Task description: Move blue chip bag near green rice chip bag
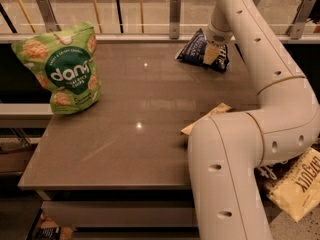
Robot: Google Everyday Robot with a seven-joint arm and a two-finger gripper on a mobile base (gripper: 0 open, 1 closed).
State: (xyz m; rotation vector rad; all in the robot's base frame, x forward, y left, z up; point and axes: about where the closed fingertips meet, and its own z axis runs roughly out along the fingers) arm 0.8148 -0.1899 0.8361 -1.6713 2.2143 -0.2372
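The blue chip bag (196, 50) lies at the far right of the brown table (140, 134), close to the back rail. My gripper (212, 55) comes down from above onto the bag's right half. One pale finger (210, 54) presses into the bag, and the bag's top corner is pushed up beside the wrist, so the gripper looks shut on it. The green rice chip bag (62, 69) stands upright at the table's far left, well apart from the blue bag.
My arm's large elbow (235, 164) fills the right foreground and hides most of a brown-and-cream chip bag (207, 119) on the table. A metal rail (150, 36) runs along the table's back edge. A cream bag (300, 184) lies low at the right.
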